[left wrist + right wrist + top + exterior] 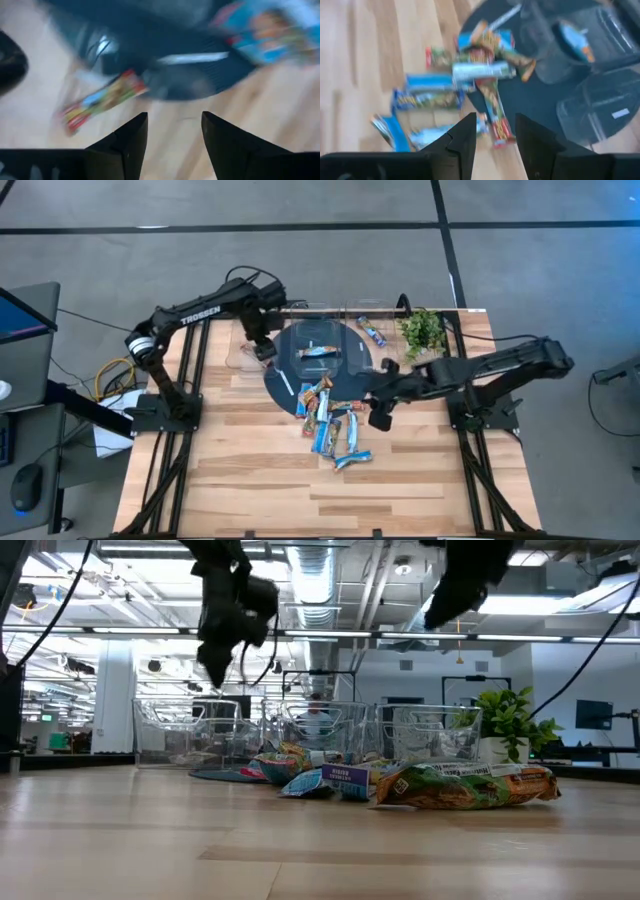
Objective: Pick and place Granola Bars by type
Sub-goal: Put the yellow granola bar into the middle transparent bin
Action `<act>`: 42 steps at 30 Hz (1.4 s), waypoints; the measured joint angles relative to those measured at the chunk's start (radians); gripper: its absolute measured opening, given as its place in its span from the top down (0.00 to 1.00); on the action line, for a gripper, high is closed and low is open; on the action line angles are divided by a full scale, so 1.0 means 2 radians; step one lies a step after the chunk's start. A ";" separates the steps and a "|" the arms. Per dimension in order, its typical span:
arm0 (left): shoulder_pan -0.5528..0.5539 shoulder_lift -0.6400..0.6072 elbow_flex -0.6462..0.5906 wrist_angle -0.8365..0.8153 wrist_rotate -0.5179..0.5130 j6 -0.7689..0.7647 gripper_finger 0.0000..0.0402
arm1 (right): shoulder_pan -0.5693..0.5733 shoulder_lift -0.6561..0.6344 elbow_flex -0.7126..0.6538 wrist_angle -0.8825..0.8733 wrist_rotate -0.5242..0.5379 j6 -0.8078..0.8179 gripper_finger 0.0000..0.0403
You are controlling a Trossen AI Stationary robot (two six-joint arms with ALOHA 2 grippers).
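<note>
Several granola bars (328, 420) in blue, orange-red and green-tan wrappers lie heaped on the wood at the near edge of a dark round mat (300, 370). They also show in the right wrist view (470, 85) and the low view (460, 785). My right gripper (380, 416) hangs open above and just right of the heap (495, 135), holding nothing. My left gripper (263, 350) stands open over the far-left clear bin (245, 352), with nothing between its fingers (175, 130). A red-green bar (102, 100) lies flat below it. A blue bar (318, 351) lies in the middle bin.
Three clear bins (330, 730) stand in a row along the far side; the right one holds a bar (372, 332). A green plant (424, 330) stands at the far right. A thin white stick (285, 383) lies on the mat. Bare wood stretches toward the near edge.
</note>
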 joint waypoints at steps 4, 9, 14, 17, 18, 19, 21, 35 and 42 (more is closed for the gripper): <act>-0.039 -0.031 0.008 0.026 0.049 -0.003 0.55 | -0.004 0.053 0.000 0.010 -0.005 -0.024 0.69; -0.097 -0.093 0.009 0.044 0.047 -0.009 0.55 | -0.020 0.108 0.000 0.024 -0.035 -0.034 0.69; -0.161 -0.156 0.008 0.059 0.005 -0.033 0.55 | -0.030 0.144 0.000 0.036 -0.103 -0.042 0.69; -0.198 -0.185 0.008 0.060 -0.048 -0.054 0.55 | -0.026 0.153 0.000 0.051 -0.143 -0.034 0.69; -0.207 -0.193 0.008 0.060 -0.067 -0.062 0.55 | -0.022 0.155 0.000 0.056 -0.148 -0.023 0.69; -0.217 -0.199 0.008 0.060 -0.084 -0.069 0.55 | -0.019 0.157 0.000 0.060 -0.152 -0.007 0.69; -0.232 -0.214 0.008 0.061 -0.114 -0.087 0.55 | -0.013 0.157 0.000 0.067 -0.153 0.038 0.69; -0.263 -0.272 -0.063 0.037 -0.163 -0.110 0.55 | 0.073 0.147 0.000 0.111 -0.143 0.207 0.69; -0.263 -0.285 -0.105 0.040 -0.161 -0.098 0.55 | 0.126 0.150 0.000 0.129 -0.073 0.124 0.69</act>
